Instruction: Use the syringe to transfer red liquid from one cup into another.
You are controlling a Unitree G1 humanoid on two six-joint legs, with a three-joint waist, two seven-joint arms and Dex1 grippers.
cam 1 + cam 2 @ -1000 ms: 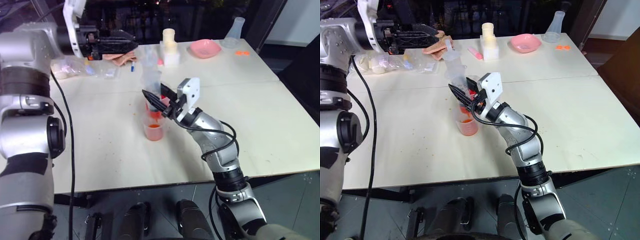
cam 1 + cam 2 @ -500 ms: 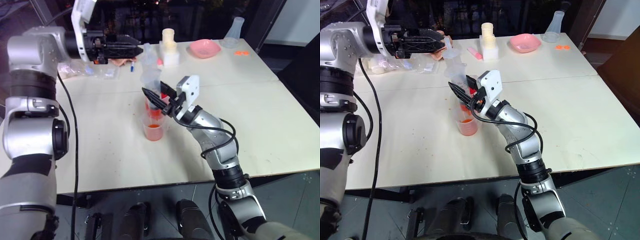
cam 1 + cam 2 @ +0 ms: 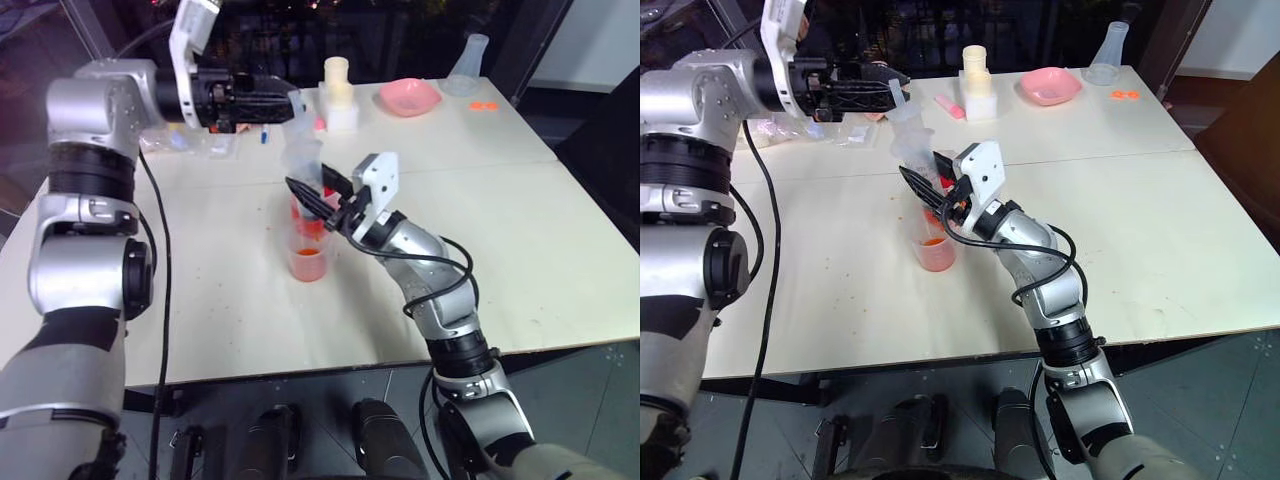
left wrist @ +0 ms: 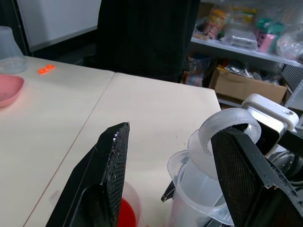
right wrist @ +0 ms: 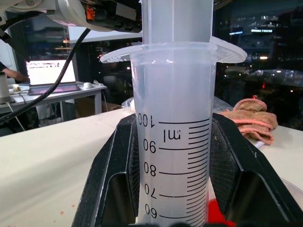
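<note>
Right claw (image 3: 305,195): clenched on the syringe (image 3: 300,160) barrel, upright over the cups (image 3: 308,255).
Left claw (image 3: 285,100): spread wide, fingers either side of the plunger top.
Desk (image 3: 520,230): white.

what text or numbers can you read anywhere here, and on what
"100", "90", "80", "70", "60": scale on the syringe barrel, seen close from the right wrist.
"ml": beside that scale, on the syringe.
Any marks on the cups are too small to read.

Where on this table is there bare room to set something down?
Free: the table right of the right gripper, and the near-left stretch beside the cups. Crowded: the far edge, from the plastic bags to the pink bowl.
</note>
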